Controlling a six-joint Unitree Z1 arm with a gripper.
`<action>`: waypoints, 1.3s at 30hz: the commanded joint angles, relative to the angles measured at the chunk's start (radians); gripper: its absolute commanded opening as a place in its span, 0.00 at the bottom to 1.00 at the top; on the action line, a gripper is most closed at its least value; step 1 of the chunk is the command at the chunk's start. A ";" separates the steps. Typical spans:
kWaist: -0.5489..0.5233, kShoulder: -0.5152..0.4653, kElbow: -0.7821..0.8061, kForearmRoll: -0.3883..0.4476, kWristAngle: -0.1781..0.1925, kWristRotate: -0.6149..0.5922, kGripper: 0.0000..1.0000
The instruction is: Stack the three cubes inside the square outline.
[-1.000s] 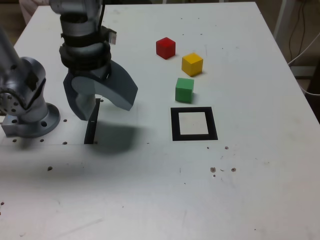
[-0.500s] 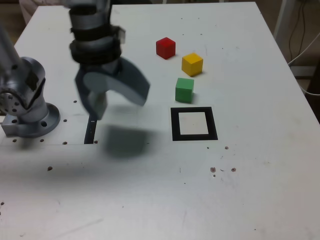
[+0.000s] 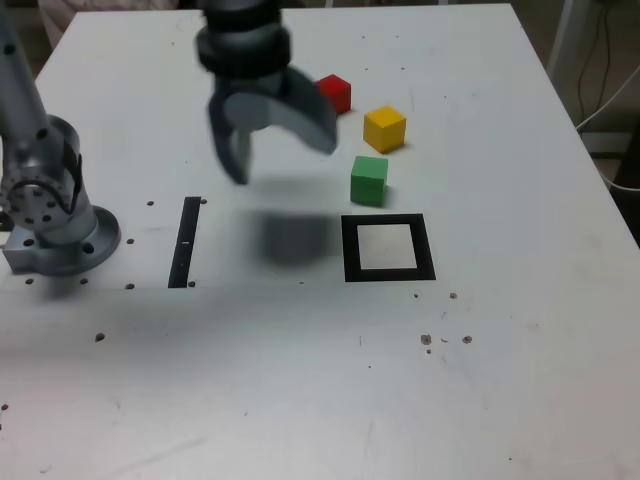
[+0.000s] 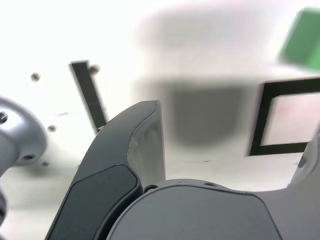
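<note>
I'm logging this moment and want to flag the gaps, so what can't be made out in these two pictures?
- Red cube: exterior view, its near-left part is hidden behind the claw.
- Red cube and yellow cube: outside the wrist view entirely.
- Green cube: wrist view, blurred and cut off by the picture's edge.
- Square outline: wrist view, one side cut by the edge, a corner hidden behind the claw.
- Arm above the claw: exterior view, cut off by the top edge.
</note>
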 commanded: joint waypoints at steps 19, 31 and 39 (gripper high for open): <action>0.359 0.198 -0.335 0.162 0.062 0.036 0.99; 0.443 0.314 -0.462 0.205 0.094 -0.025 0.99; 0.479 0.374 -0.517 0.186 0.138 -0.068 0.98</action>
